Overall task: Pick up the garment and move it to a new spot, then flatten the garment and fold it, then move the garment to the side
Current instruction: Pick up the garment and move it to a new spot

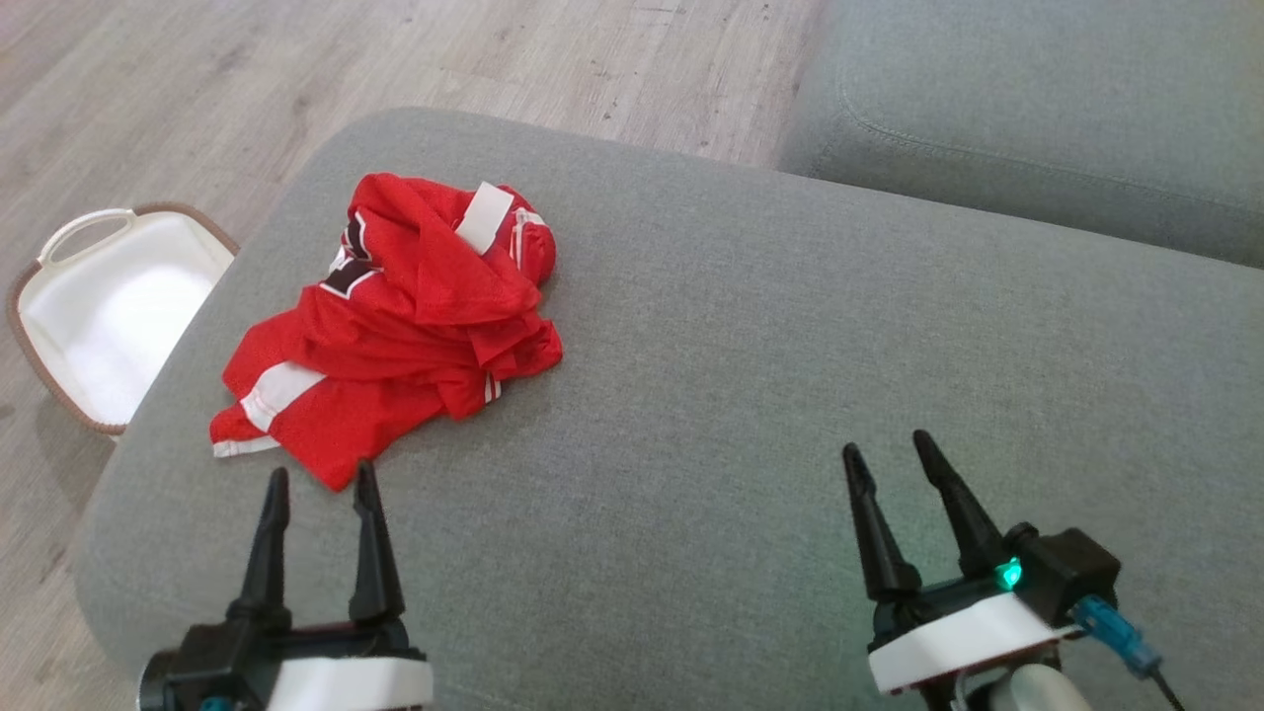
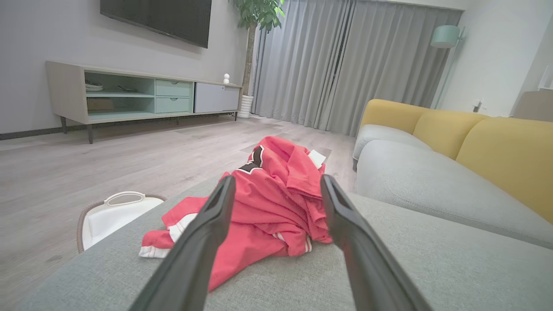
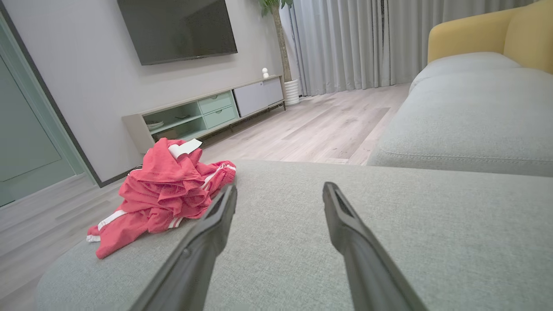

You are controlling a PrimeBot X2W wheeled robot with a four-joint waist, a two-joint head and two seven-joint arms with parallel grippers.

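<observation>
The wooden floor (image 1: 148, 79) runs around a broad grey sofa cushion (image 1: 741, 375), which carries the work. A second grey cushion (image 1: 1037, 128) lies beyond it at the upper right, with a narrow gap between them. That makes two cushions in the head view.

One garment (image 1: 395, 326), a red jersey with white stripes and a dark printed mark, lies in a crumpled heap on the left part of the near cushion, close to its left edge. Its folds are piled over one another and a white band is turned up on top, so none of it lies flat. One white basket (image 1: 109, 306) with a brown rim stands on the floor just beside the cushion's left edge.

Two tools hover low over the near cushion. The left tool (image 1: 322, 470) has its fingers spread wide and holds nothing. Its tips are right at the garment's near corner, and I cannot tell whether they touch it. The right tool (image 1: 887, 442) is likewise spread and empty, well apart from the garment over bare fabric.

As I judge it, the task is at its very start. The garment is not yet picked up, so the move to a new spot, the flattening, the folding and the shift to the side are all left to do. The left tool seems best placed for the first grasp.
</observation>
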